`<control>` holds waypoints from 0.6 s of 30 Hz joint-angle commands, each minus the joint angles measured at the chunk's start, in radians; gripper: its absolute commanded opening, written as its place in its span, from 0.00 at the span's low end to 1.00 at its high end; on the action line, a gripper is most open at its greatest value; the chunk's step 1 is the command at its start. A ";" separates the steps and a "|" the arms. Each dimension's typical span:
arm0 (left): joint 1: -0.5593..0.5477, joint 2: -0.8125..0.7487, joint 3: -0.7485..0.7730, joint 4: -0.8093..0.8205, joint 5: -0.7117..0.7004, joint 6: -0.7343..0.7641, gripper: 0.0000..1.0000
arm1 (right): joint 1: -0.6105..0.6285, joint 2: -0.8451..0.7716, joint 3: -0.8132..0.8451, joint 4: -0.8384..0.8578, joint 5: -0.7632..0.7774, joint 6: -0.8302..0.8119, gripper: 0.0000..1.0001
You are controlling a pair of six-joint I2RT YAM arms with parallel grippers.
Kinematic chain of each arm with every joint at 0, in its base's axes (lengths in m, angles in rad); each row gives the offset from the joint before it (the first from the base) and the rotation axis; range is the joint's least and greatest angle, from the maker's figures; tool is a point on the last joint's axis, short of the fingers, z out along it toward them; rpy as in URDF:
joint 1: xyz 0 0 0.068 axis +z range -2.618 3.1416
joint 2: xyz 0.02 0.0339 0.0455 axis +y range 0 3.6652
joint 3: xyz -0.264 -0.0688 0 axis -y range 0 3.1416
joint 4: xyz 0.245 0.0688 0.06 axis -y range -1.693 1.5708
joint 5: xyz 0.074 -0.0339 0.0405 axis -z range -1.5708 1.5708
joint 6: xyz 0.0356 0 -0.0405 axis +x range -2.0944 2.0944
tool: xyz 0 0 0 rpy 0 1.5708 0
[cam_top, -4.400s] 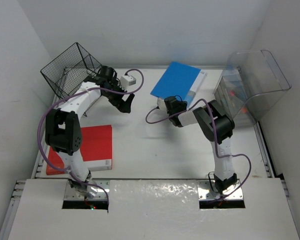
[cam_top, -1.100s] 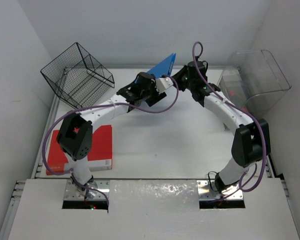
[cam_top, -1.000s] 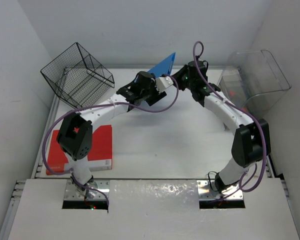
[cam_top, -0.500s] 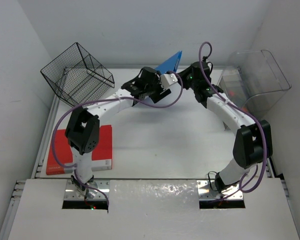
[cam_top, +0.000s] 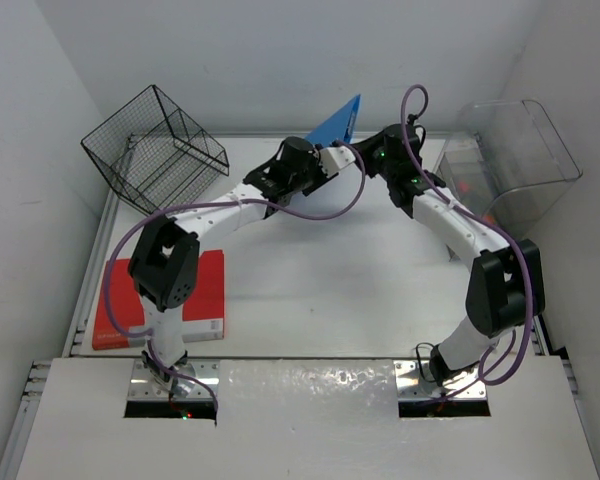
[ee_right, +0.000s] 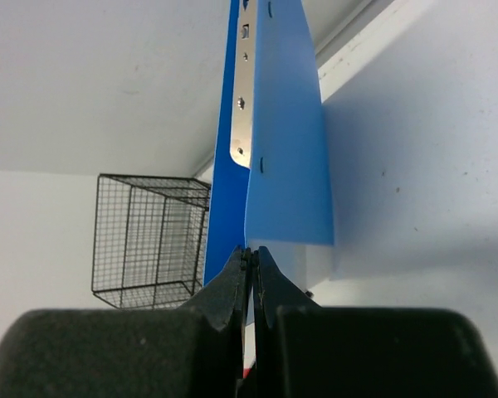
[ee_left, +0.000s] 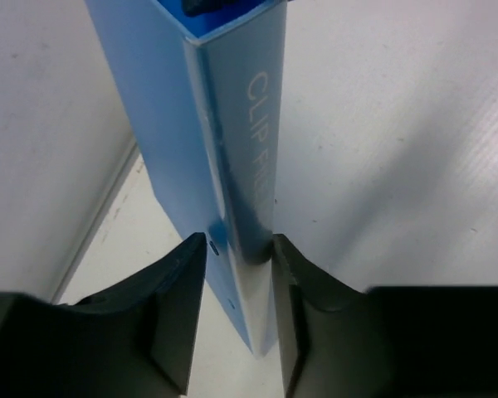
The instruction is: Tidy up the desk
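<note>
A blue clip file (cam_top: 340, 120) stands on edge above the back of the white desk (cam_top: 320, 285), held between both arms. In the left wrist view its spine (ee_left: 236, 133), printed "CLIP FILE", runs between my left gripper's (ee_left: 239, 278) jaws, and both fingertips press its sides. My right gripper (ee_right: 251, 253) is shut on the thin edge of the file's blue cover (ee_right: 286, 157). From above, the left gripper (cam_top: 332, 153) is at the file's left and the right gripper (cam_top: 366, 160) at its right.
A black wire basket (cam_top: 155, 145) stands tilted at the back left, also in the right wrist view (ee_right: 145, 240). A red folder (cam_top: 180, 290) lies flat at the front left. A clear plastic container (cam_top: 505, 160) with small items sits at the back right.
Both arms have carried the blue file a little right and toward the back wall, standing it more upright. My left jaws closed in on the spine.
</note>
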 commanded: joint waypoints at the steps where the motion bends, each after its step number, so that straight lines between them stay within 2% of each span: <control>1: -0.041 0.044 -0.042 0.251 -0.199 0.002 0.33 | 0.125 -0.061 -0.002 0.088 -0.219 0.031 0.00; 2: -0.044 0.044 -0.057 0.268 -0.222 0.011 0.28 | 0.128 -0.059 0.001 0.094 -0.221 0.036 0.00; 4: -0.056 0.044 -0.067 0.298 -0.233 0.028 0.06 | 0.132 -0.050 -0.004 0.108 -0.225 0.059 0.00; 5: -0.059 0.043 -0.073 0.305 -0.243 0.033 0.00 | 0.132 -0.047 -0.008 0.127 -0.231 0.070 0.00; 10: -0.062 0.015 -0.085 0.309 -0.251 0.035 0.00 | 0.132 -0.036 -0.017 0.141 -0.233 0.088 0.00; 14: -0.062 -0.050 -0.133 0.285 -0.150 0.039 0.00 | 0.134 -0.021 -0.011 0.156 -0.250 0.103 0.00; 18: -0.059 -0.083 -0.124 0.188 -0.078 0.030 0.00 | 0.134 -0.027 -0.010 0.156 -0.248 0.103 0.00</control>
